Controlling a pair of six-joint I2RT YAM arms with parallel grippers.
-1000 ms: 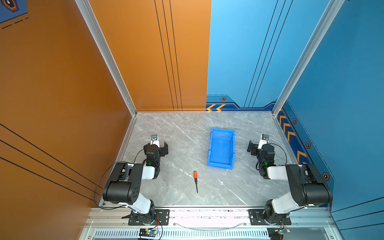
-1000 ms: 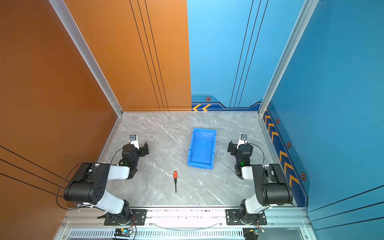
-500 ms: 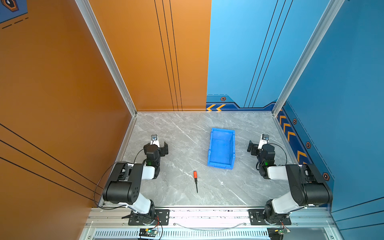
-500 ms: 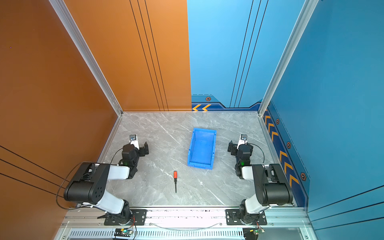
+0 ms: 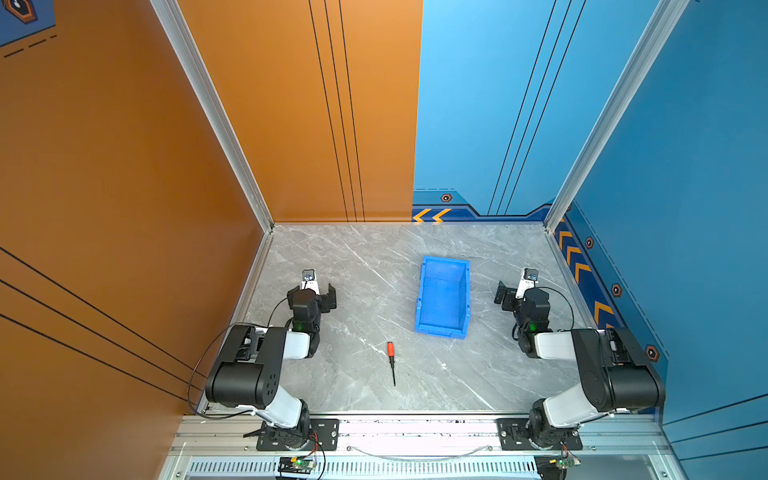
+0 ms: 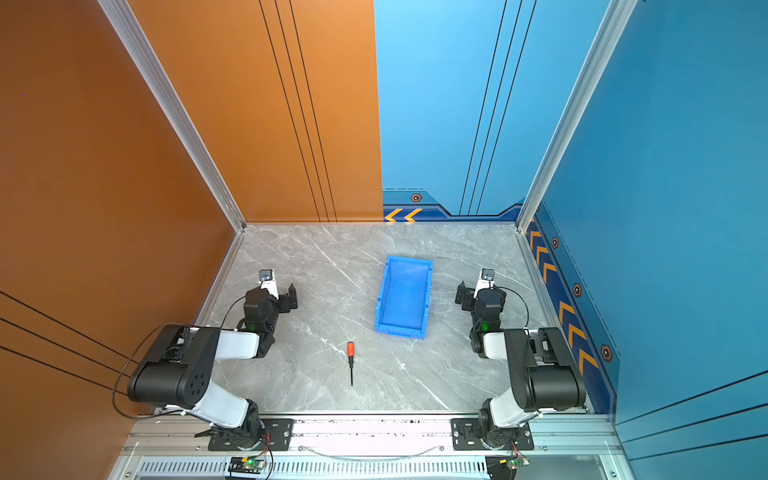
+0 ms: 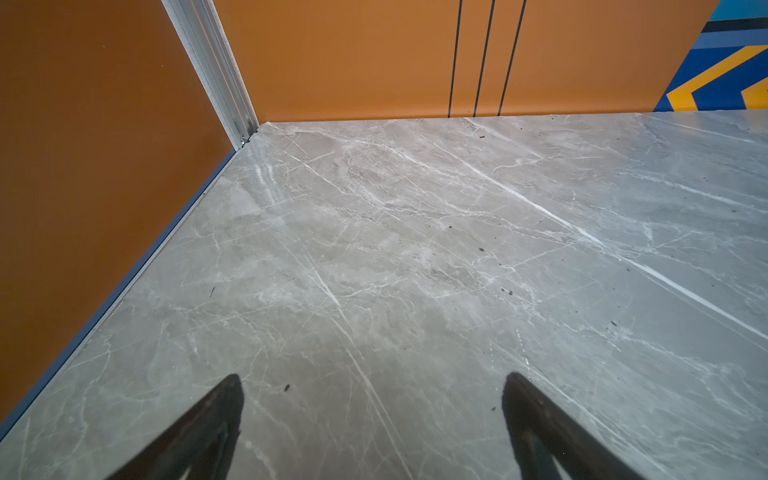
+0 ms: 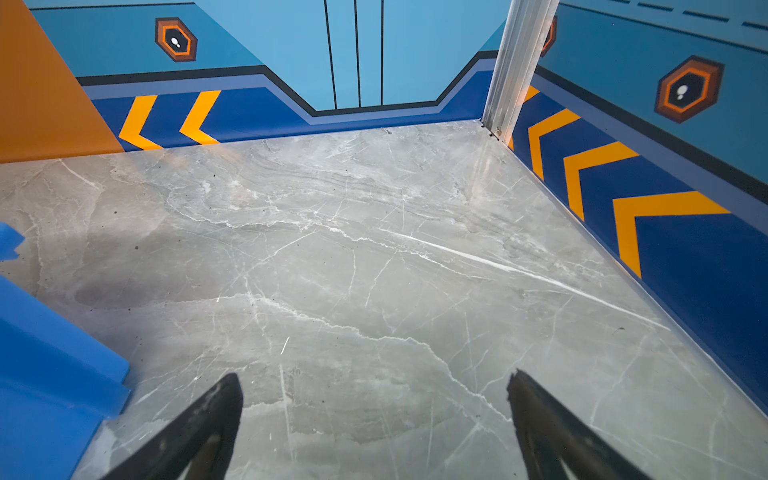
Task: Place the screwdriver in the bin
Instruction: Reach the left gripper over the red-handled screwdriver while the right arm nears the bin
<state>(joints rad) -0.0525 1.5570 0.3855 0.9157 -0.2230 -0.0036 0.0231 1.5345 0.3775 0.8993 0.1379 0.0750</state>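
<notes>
The screwdriver [image 5: 390,356] [image 6: 350,356], with a red-orange handle and a thin black shaft, lies flat on the grey marble table in both top views. Its handle points toward the back wall and it is to the left of the bin's front-left corner. The bright blue bin [image 5: 440,299] [image 6: 405,297] stands upright in mid-table with nothing inside; one corner of the bin [image 8: 41,353] shows in the right wrist view. My left gripper [image 5: 319,291] [image 6: 283,294] [image 7: 374,382] rests low at the left, open and holding nothing. My right gripper [image 5: 514,291] [image 6: 473,293] [image 8: 374,380] rests beside the bin's right wall, also open and holding nothing.
An orange wall [image 5: 124,208] closes the left side and a blue wall [image 5: 685,208] the right, with a back wall behind the table. An aluminium rail [image 5: 415,428] carrying both arm bases runs along the front edge.
</notes>
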